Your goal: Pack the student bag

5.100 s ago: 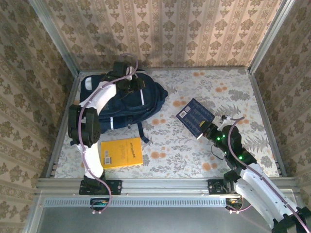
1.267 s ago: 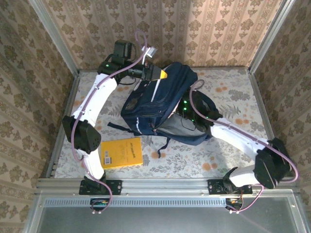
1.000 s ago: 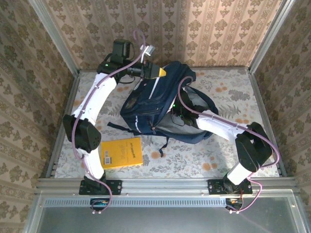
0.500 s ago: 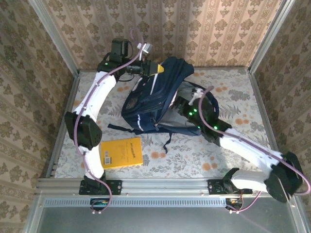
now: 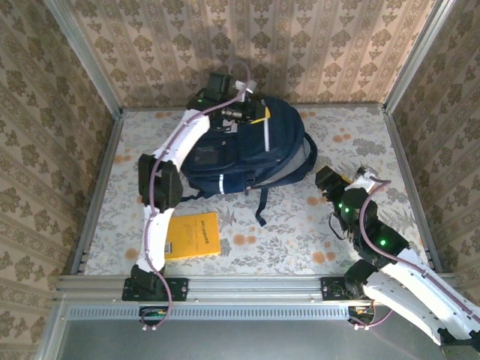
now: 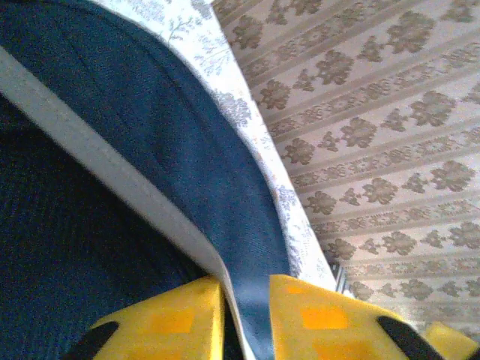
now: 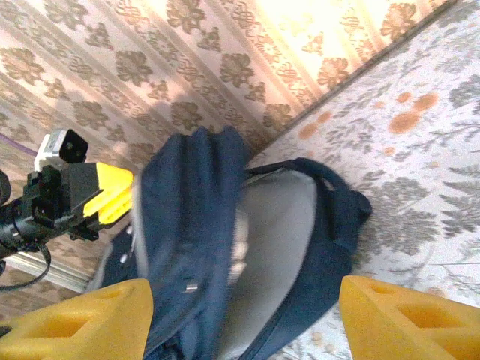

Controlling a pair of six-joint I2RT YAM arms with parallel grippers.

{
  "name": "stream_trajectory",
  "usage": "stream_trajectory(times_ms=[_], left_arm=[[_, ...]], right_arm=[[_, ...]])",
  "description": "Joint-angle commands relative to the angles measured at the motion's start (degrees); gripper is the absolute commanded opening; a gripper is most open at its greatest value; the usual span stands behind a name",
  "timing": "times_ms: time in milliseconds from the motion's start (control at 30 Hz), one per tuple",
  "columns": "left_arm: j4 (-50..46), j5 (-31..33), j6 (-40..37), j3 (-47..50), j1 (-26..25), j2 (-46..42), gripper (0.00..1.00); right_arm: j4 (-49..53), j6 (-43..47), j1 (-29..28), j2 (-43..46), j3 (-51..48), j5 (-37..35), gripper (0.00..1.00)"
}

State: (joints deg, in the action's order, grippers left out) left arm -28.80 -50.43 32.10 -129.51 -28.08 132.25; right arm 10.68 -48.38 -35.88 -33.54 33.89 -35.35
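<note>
Student bag (image 5: 225,161) edge between left jaws, seemingly gripped.

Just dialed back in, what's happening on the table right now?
The left gripper has the upper rim of the student bag pinched between its jaws. The right gripper hangs open and empty, facing the bag's grey-lined opening. A yellow book lies on the table near the front edge, not yet packed.

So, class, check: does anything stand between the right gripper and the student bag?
Nothing visible does. Only bare table separates the right gripper, jaws open, from the student bag and its grey-lined opening. The yellow book lies off on the left side.
</note>
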Motion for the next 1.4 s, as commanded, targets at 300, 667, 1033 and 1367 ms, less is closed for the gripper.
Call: stream_trajectory(times_ms=[300,667,1033,1367], left_arm=[[-3.0,23.6,-4.4,21.8,-1.6,-25.0,0.48],[-4.8,38.1,23.4,77.5,10.4,-71.2,0.76],[-38.1,44.7,34.6,90.8,14.1,-87.6,0.89],[-37.2,41.4,42.1,102.4,13.1,-95.2,0.87]], right_arm=[[-7.2,17.3,0.0,-10.4,1.8,26.7,0.66],[-9.0,26.2,-9.5,-43.8,19.9,50.3,0.67],[2.0,29.2,-15.7,-75.1,46.9,56.3,0.61],[14.3,32.7,-18.3,-91.3,64.7,58.3,0.50]])
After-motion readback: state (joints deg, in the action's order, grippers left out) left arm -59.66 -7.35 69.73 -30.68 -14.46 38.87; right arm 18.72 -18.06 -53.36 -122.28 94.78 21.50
